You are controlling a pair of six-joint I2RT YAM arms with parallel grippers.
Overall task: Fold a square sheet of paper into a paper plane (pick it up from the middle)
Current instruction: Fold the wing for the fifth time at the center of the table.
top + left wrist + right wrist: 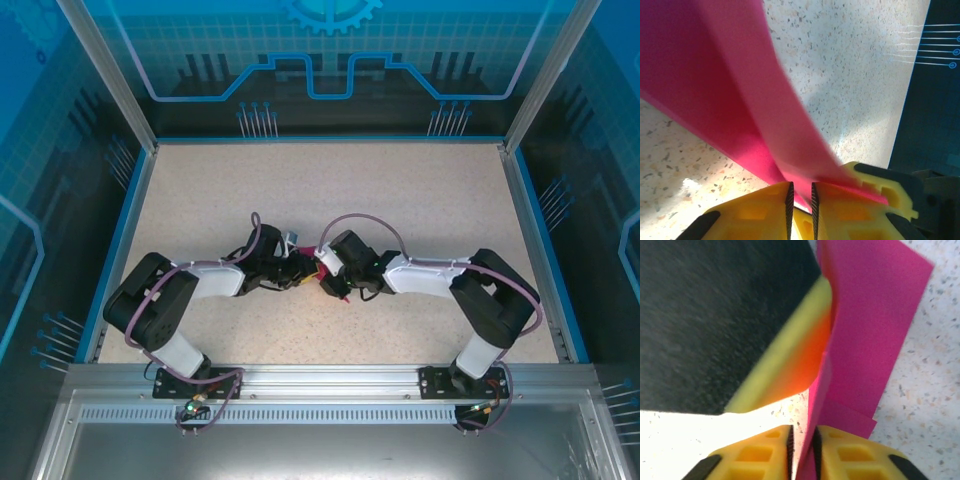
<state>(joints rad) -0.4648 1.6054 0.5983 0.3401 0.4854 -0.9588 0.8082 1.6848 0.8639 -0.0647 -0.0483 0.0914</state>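
While both arms reach inward over the table (420, 200), the top view shows the left claw (303, 272) and right claw (332, 284) almost nose to nose at mid-table, with a scrap of pink paper (330, 290) peeking out between them.

From the left wrist, the yellow fingers (760, 210) are slightly open at a lower edge of the paper. It rises away in a soft curve, clear of the table.

From the right wrist, that claw's jaws are closing on another edge. The sheet stands upright there, a folded layer showing near the bottom, and the other claw's finger sits just beside it.

I'd judge the sheet feather-light and limp, easy to tear or crumple, and slick enough to slip from a loose pinch. It looks best taken near a crease or doubled layer, where it is stiffer, with the two claws pulling gently and never hard apart.
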